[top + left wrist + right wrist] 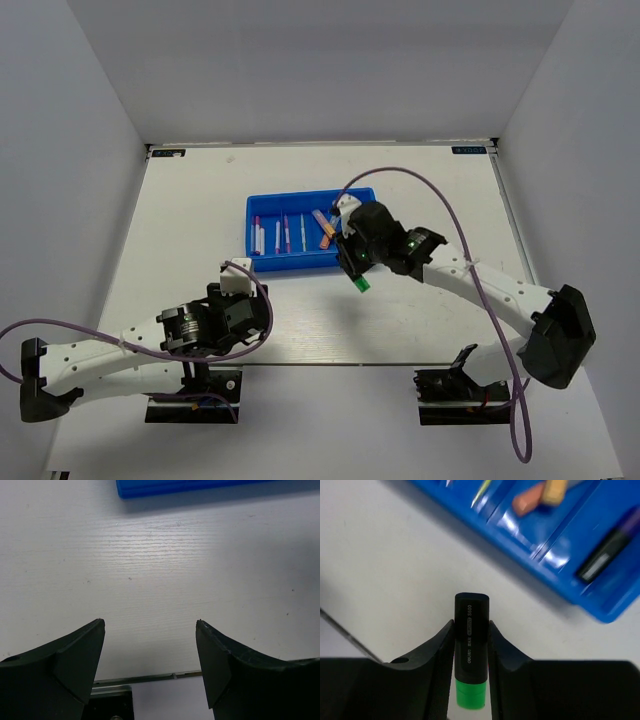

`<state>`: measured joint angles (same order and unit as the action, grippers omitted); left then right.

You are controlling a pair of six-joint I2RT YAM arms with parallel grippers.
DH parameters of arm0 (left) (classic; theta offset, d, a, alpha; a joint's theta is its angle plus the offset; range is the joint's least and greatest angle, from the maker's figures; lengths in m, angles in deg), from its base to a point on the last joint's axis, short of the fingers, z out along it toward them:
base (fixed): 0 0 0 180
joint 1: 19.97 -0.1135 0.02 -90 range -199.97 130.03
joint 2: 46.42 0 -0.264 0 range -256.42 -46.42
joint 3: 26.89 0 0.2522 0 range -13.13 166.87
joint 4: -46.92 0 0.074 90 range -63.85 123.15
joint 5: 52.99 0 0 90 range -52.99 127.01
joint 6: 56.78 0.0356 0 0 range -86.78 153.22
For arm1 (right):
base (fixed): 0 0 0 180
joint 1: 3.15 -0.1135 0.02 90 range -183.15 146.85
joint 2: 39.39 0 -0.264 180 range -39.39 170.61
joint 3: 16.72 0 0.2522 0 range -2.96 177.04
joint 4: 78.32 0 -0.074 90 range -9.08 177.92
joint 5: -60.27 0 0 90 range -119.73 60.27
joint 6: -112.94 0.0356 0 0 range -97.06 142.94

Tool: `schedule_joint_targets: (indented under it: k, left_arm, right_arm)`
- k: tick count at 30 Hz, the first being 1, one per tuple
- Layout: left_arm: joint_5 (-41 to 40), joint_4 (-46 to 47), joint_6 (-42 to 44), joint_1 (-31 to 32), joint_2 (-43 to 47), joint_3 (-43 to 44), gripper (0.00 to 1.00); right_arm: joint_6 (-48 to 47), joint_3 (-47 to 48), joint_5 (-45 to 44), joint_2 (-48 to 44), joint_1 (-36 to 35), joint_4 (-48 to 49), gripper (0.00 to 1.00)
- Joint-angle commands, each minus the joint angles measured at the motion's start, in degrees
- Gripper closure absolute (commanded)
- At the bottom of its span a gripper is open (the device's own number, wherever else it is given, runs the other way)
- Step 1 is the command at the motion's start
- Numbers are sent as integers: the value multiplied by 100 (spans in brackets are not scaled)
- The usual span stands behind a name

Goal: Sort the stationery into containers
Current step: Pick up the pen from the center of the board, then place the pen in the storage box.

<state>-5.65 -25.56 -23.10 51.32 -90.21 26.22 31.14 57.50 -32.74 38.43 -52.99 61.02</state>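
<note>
My right gripper (471, 625) is shut on the green/black highlighter (470, 645), held above the table just in front of the blue tray (530, 555). In the top view the highlighter (361, 283) hangs below the right gripper (358, 268) at the tray's (262, 201) near right corner. The tray holds thin pens (286, 234) in its left compartments, an orange highlighter (326, 236) and a pink/orange one (540, 495) in the middle right, and a purple/black highlighter (607, 550) on the right. My left gripper (150, 630) is open and empty over bare table, well short of the tray (200, 486).
The white table (200, 230) is walled by white panels at the back and sides. The table's near edge and the left arm's base plate (107, 700) show under the left gripper. Purple cables (440, 200) loop over both arms.
</note>
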Motion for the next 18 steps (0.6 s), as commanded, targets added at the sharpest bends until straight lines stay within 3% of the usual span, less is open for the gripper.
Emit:
schedule_joint_targets:
  k: [1,8,14,18]
  left_arm:
    - [-77,18,-37,26,55,161,16]
    - [-59,-78,-143,26,195,-6,16]
    - [-129,-175,-152,17,310,-59,16]
    - [-155,-228,-134,17,310,-16,16]
  right_arm:
    - [-406,763,-630,91,211,254,100]
    - [-759,2037,-1299,1304,879,905,100]
    - [-636,2285,-1150,2254,1284,1239,100]
    - [-443,2268,-826,2562,1556,1240,91]
